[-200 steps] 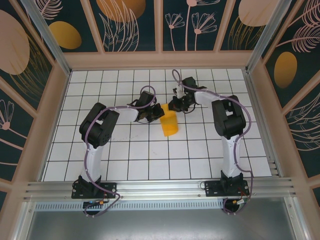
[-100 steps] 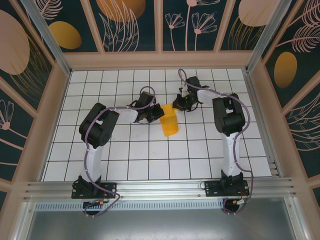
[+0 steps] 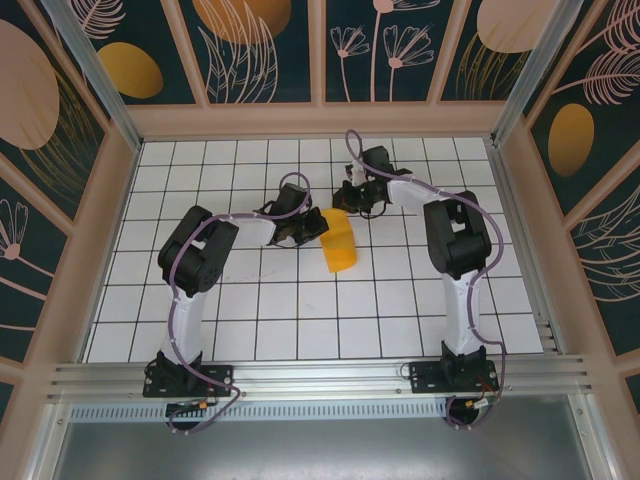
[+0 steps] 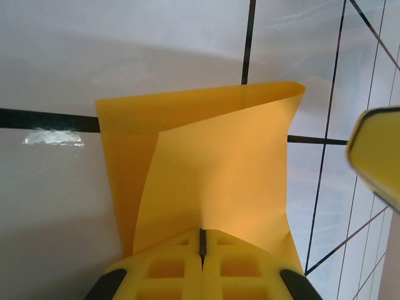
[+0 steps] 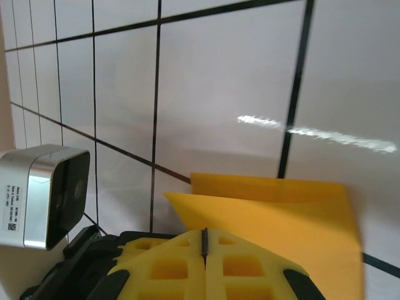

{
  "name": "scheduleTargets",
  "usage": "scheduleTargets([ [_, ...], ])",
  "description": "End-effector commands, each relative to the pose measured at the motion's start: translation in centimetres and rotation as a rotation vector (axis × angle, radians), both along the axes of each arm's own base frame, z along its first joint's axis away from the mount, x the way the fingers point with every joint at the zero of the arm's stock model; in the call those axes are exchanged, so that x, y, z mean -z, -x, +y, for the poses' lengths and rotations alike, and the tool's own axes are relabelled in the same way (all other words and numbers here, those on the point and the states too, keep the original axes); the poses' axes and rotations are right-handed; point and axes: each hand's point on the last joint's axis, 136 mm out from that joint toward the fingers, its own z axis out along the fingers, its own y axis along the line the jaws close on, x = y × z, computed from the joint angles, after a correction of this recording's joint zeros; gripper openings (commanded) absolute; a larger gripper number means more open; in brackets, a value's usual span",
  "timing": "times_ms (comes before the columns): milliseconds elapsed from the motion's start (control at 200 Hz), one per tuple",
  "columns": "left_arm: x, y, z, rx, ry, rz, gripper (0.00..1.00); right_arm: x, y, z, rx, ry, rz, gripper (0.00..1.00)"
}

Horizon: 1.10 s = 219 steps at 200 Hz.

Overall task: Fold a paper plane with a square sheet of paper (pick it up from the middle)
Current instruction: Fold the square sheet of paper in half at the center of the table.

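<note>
The square sheet of paper (image 3: pixel 339 245) is orange-yellow, folded over on itself and partly raised off the white tiles at mid-table. My left gripper (image 3: pixel 306 232) is shut on its left edge. In the left wrist view the sheet (image 4: pixel 212 175) curls up and away from the closed yellow fingertips (image 4: pixel 178 269). My right gripper (image 3: pixel 347 202) is shut just above the sheet's far edge. In the right wrist view two layers of paper (image 5: pixel 281 215) spread out beyond its closed fingertips (image 5: pixel 234 269). A yellow finger of the right gripper (image 4: pixel 375 156) shows at the right of the left wrist view.
The floor is white tiles with black lines (image 3: pixel 300 300), boxed in by wooden-framed patterned walls (image 3: pixel 320 115). The left wrist's silver camera housing (image 5: pixel 44 194) sits close beside the right gripper. Both arms reach in from the near rail (image 3: pixel 320 375).
My right gripper has shifted slightly toward the back wall. The sheet looks unchanged. The left gripper has held still.
</note>
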Motion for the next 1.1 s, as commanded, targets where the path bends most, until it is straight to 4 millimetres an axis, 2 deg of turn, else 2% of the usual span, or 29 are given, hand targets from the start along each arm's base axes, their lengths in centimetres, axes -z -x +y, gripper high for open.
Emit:
scheduleTargets([
  [0,11.3,7.1,6.5,-0.058,-0.312,0.321,0.0,1.6,-0.7,-0.3,-0.004,0.02,0.022,0.0],
  [160,11.4,7.2,6.5,-0.055,-0.312,0.323,0.0,3.3,-1.4,-1.0,0.021,0.059,0.041,0.0],
  [445,11.6,7.5,6.7,-0.051,-0.32,0.331,0.0,5.5,-4.4,-5.1,0.188,0.146,0.071,0.0],
  [621,11.6,7.5,6.8,-0.057,-0.32,0.331,0.0,3.8,-6.4,-5.9,0.263,0.127,0.038,0.0],
  [721,11.4,7.4,6.7,-0.059,-0.316,0.326,0.0,1.4,-6.6,-5.8,0.26,0.103,-0.006,0.0],
  [831,11.4,7.3,6.6,-0.054,-0.314,0.322,0.0,-2.0,-5.3,-5.4,0.22,0.057,-0.07,0.0],
  [901,11.4,7.2,6.6,-0.052,-0.314,0.32,0.0,-3.0,-3.2,-5.1,0.176,0.028,-0.073,0.0],
  [971,11.4,7.2,6.5,-0.052,-0.312,0.319,0.0,-3.1,-0.7,-4.3,0.114,-0.001,-0.037,0.0],
  [1091,11.4,7.1,6.4,-0.05,-0.309,0.316,0.0,-1.3,3.9,-3.4,0.028,0.025,0.047,0.0],
])
